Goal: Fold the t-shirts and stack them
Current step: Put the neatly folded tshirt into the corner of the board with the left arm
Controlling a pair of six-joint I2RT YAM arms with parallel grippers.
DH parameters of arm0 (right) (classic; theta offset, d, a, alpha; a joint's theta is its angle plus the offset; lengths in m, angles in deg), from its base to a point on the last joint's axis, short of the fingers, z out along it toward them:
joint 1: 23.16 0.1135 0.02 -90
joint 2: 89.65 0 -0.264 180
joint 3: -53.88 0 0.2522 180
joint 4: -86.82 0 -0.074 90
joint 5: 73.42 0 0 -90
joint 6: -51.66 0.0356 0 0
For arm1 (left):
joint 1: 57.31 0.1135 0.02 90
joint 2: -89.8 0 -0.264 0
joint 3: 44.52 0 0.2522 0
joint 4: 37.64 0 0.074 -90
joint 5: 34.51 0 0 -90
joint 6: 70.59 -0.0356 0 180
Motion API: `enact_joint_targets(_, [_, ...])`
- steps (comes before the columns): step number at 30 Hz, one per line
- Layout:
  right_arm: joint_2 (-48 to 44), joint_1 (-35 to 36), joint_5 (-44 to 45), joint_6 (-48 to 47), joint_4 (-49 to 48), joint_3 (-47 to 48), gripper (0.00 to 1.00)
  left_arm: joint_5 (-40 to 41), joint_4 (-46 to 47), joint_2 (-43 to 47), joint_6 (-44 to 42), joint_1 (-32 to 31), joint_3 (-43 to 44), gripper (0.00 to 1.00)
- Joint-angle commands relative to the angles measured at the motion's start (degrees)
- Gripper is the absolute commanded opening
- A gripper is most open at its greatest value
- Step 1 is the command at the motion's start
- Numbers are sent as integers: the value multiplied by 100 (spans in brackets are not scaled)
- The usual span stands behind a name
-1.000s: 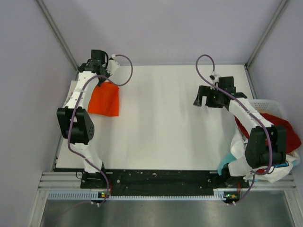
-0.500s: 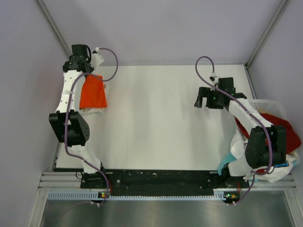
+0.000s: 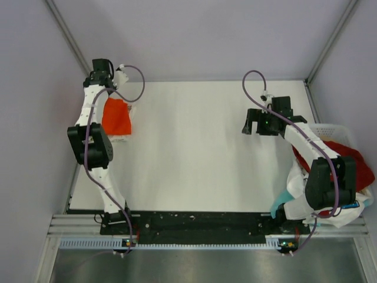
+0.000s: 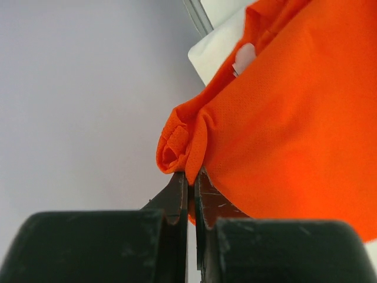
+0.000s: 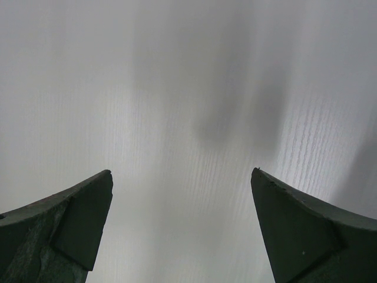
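Two arms reach far — left pincer (image 4: 190, 183) clamps the orange-red t-shirt (image 3: 116, 117); right pincer (image 5: 182, 227) gapes wide.

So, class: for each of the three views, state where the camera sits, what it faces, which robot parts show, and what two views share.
Top external: above and behind the bases, looking down on the white table; both arms show.
Left wrist: on the left gripper, facing the bright orange-red cloth t-shirt pinched in its shut black fingers.
Right wrist: on the right gripper, facing bare table; both open fingertips show.
Shared: the orange-red t-shirt shows in top and left-wrist views.
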Motion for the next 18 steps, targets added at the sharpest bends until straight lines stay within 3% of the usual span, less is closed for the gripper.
enact_joint_targets(1, [-268,-59,15,-106,-32,71,99,722,1198,-853,-233,102,621,0])
enact_joint_targets(3, [-303,-51,16,-124,-6,71,99,1250,1594,-1345,-277,163,1270,0])
enact_joint_targets(4, [-321,-59,15,-141,3,71,99,1496,1718,-1582,-304,198,1491,8])
enact_joint_targets(7, [-373,-51,24,-159,21,44,99,1901,2157,-1927,-444,190,1669,60])
enact_joint_targets(8, [-391,-42,16,-176,21,27,99,1929,2159,-1919,-401,164,1625,65])
enact_joint_targets(10, [-400,-51,15,-185,30,0,99,1772,1905,-1701,-182,85,1363,67])
enact_joint_targets(15, [-391,-51,-46,-203,21,-44,99,728,1186,-462,565,-310,-288,66])
enact_joint_targets(18, [-374,-59,-81,-185,21,-44,99,-265,238,-73,1179,-452,-555,58])
